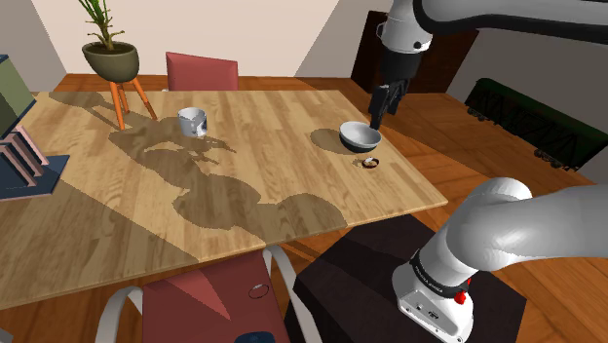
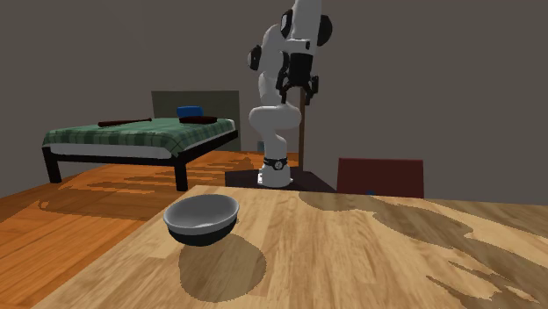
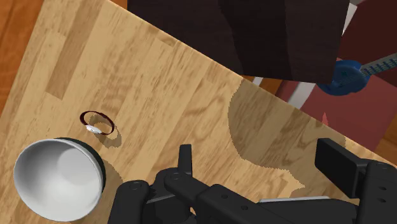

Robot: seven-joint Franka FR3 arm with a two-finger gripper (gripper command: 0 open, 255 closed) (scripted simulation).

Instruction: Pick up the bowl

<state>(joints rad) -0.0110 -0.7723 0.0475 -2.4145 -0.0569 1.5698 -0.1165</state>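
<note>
A white robot arm with dark joints rises from its base at the shoulder view's lower right, leaves the frame, and re-enters along the top edge. There it bends down into a dark wrist. The all-black gripper hangs from that wrist, pointing downward with a slight tilt. In the second exterior view the arm stands tall and folded on itself, with the gripper high up. In the wrist view the two fingers are spread well apart.
</note>
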